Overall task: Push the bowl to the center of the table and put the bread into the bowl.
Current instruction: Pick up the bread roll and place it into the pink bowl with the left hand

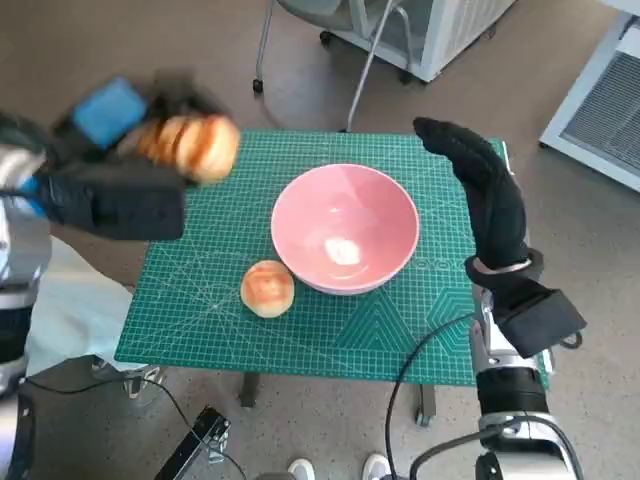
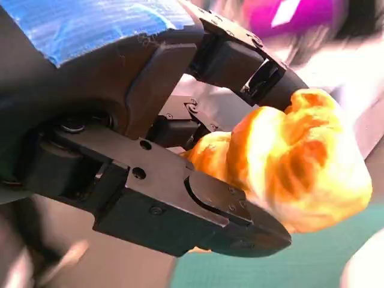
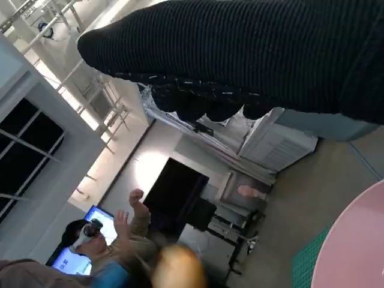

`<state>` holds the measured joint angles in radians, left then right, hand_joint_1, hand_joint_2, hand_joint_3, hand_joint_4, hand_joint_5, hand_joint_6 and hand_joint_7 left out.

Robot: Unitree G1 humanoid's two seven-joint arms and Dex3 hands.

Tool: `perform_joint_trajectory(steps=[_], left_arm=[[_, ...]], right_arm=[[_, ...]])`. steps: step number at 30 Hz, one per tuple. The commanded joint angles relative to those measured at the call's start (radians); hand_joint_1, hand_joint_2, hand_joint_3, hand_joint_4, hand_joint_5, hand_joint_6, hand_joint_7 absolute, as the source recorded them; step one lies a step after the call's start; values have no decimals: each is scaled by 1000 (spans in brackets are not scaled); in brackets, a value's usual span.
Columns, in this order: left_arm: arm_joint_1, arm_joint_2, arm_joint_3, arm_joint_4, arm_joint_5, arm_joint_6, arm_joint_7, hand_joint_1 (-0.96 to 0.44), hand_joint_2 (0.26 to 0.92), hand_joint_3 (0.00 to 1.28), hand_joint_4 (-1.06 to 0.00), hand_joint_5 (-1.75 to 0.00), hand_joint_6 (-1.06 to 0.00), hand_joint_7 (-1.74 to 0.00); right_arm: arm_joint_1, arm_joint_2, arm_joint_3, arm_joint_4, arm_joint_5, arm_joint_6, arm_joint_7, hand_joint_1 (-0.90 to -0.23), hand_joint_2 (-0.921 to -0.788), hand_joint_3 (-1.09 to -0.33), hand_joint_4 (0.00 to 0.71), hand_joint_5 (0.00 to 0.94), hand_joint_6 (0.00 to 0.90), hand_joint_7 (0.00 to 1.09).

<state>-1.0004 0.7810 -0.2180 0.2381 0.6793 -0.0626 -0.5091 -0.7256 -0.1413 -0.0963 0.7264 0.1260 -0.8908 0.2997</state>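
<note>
A pink bowl [image 1: 345, 228] stands near the middle of the green cutting mat [image 1: 200, 300]. My left hand [image 1: 135, 130] is raised above the mat's far left corner and grips a ridged golden bread [image 1: 190, 147], which the left wrist view shows between the black fingers [image 2: 198, 216] as a bright orange loaf [image 2: 300, 168]. A second round bun [image 1: 267, 288] lies on the mat just left of the bowl's near side. My right hand [image 1: 485, 190] in the black glove [image 3: 252, 54] stands upright beside the bowl's right rim, fingers straight, holding nothing. The bowl's rim [image 3: 354, 246] shows in the right wrist view.
A chair's legs and wheels [image 1: 290, 50] stand beyond the table's far edge. White cabinets [image 1: 600, 90] are at the far right. A cable [image 1: 420, 360] runs over the mat's near right. A person with raised hands [image 3: 114, 234] sits in the background. Shoes [image 1: 335, 468] show below the table.
</note>
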Motion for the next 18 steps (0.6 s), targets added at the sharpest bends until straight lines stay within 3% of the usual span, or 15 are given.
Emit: perform_joint_trajectory(steps=[1, 9, 18], left_arm=[[-14, -51, -34, 23, 5, -69, 66, 3, 919, 87, -618, -1171, -655, -1209], [-103, -151, -144, 212, 74, -206, 179, 2, 920, 81, -614, -1135, -674, -1227], [-178, -279, -249, 461, 134, -283, 265, 1, 920, 83, -609, -1157, -669, -1215]], right_arm=[[28, 8, -1, -14, 28, 23, 18, -513, -921, -657, 460, 0, 117, 890], [48, 13, -2, -59, 50, 57, 24, -508, -921, -627, 456, 0, 119, 896], [72, 13, -8, -96, 45, 73, 12, -493, -921, -623, 455, 0, 124, 897]])
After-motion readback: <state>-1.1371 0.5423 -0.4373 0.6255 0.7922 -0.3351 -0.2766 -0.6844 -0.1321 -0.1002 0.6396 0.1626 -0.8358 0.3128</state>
